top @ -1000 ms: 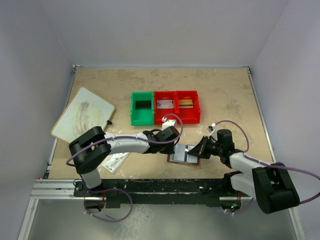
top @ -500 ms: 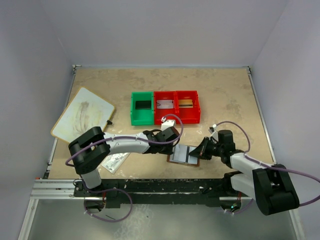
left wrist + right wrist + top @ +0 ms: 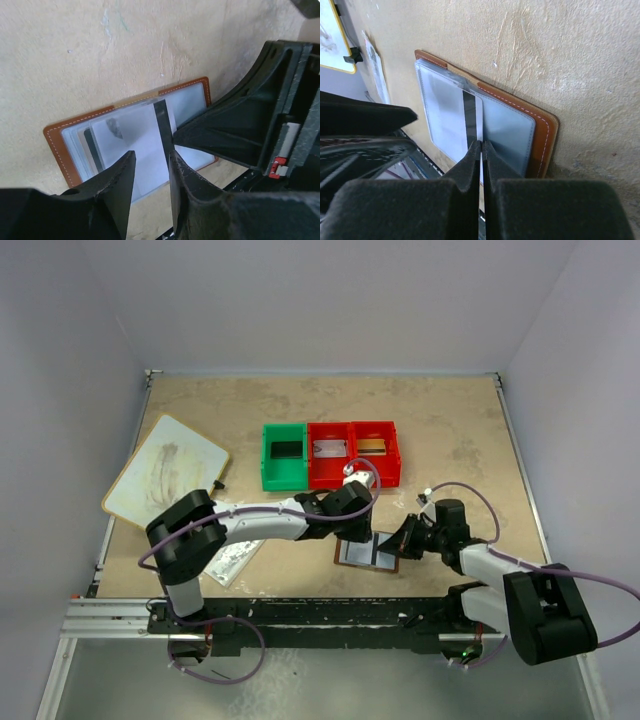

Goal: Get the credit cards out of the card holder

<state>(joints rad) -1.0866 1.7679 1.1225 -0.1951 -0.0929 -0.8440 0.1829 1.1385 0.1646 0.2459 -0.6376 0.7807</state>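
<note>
Top view: a small brown card holder (image 3: 367,552) lay open and flat on the tabletop (image 3: 450,430), near the front edge and between the two arms. The left claw (image 3: 357,533) reached over its far left corner. The right claw (image 3: 402,538) met its right side. Red and green bins (image 3: 330,454) sat well behind.

Left wrist view: the left claw (image 3: 150,162) hung just above the holder (image 3: 54,145), its fingers (image 3: 117,185) a modest way apart with nothing between them. A pale credit card (image 3: 131,145) with a black stripe poked part-way out of a clear pocket. The right claw (image 3: 176,137) touched that card's edge.

Right wrist view: the right claw (image 3: 480,147) was clamped tight on the striped card (image 3: 452,112), whose thin edge showed between the pads. The leather rim (image 3: 543,127) lay flat just beside them.

The step in hand looked like drawing this card out of its pocket. The next move would likely call for the right claw to pull the card along its own plane, while the left claw pressed down on the holder to keep it from sliding.
</note>
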